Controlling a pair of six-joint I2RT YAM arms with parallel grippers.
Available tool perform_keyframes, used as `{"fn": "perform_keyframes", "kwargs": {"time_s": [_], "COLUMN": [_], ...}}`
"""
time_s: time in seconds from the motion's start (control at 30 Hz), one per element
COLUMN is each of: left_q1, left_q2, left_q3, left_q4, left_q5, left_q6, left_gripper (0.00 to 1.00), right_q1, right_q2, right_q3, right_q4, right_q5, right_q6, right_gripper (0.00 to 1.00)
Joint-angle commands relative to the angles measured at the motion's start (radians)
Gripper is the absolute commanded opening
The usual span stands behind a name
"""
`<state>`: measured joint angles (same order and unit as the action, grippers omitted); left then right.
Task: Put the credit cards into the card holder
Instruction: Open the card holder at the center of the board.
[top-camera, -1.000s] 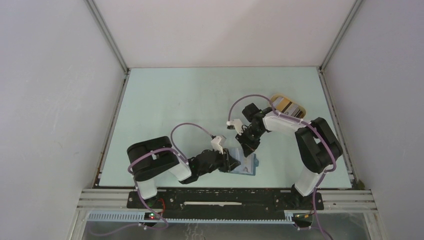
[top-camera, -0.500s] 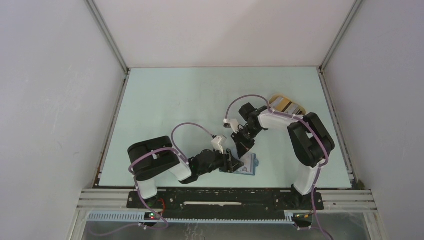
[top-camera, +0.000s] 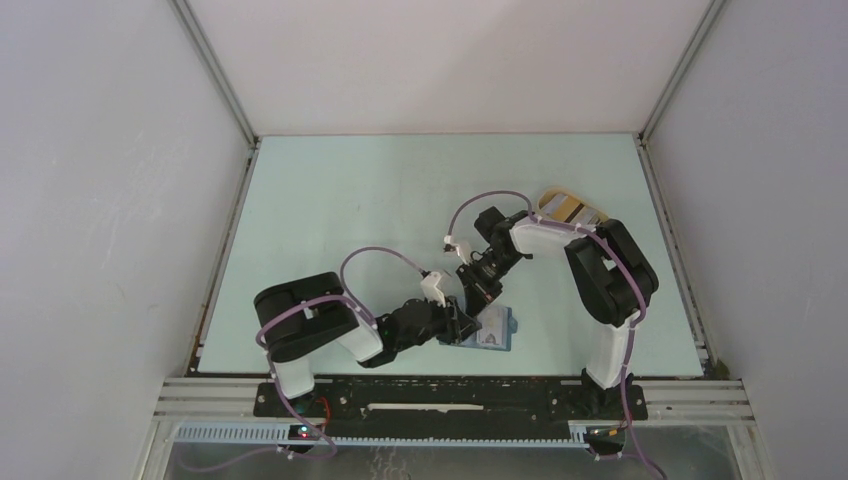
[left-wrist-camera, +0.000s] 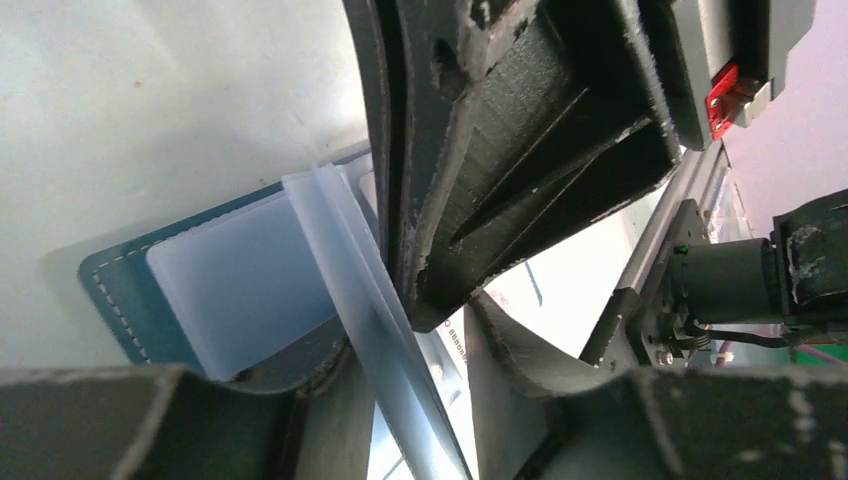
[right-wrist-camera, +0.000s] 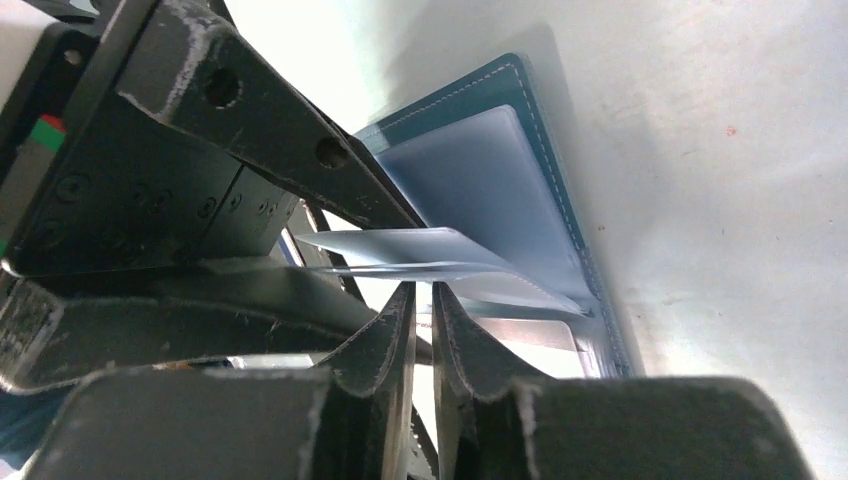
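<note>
The right arm (top-camera: 598, 268) has swung left, the right gripper (top-camera: 481, 295) tilted onto the wallet (top-camera: 503, 335) at lower centre, jaws almost closed, hold unclear. The left gripper (top-camera: 462, 325) lies low, half open.

I see the teal card holder (top-camera: 508, 328) lying open by the near edge. Its clear pockets (left-wrist-camera: 350, 290) tilt up, and a whitish credit card (left-wrist-camera: 448, 350) lies flat beside them.

Hidden: left end of card holder (top-camera: 498, 331), under my left gripper (top-camera: 464, 325); card (left-wrist-camera: 452, 346) beside it mostly covered, markings too blurred to read.
</note>
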<state>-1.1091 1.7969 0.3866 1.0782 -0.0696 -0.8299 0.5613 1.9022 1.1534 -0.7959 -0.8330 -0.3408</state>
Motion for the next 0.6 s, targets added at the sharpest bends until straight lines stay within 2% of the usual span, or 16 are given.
{"fn": "perform_keyframes", "kwargs": {"time_s": [0.0, 0.27, 0.57], "left_q1": [0.003, -0.002, -0.005], "left_q2": [-0.057, -0.19, -0.357], "left_q3": [-0.002, 0.004, 0.028], "left_q4": [-0.108, -0.331, -0.684], "left_q5": [-0.079, -0.174, -0.286], "left_q6": [-0.023, -0.036, -0.052], "left_gripper": [0.38, 0.37, 0.39], "right_q1": [-0.007, -0.006, 0.01], "right_q2": [0.003, 0.01, 0.021], "right_q3": [0.028, 0.025, 0.026], "right_q4": [0.0, 0.009, 0.007], "right_q5": [0.026, 0.084, 0.141], "right_q6": [0.026, 0.024, 0.014], "right_gripper": [0.19, 0.2, 0.22]}}
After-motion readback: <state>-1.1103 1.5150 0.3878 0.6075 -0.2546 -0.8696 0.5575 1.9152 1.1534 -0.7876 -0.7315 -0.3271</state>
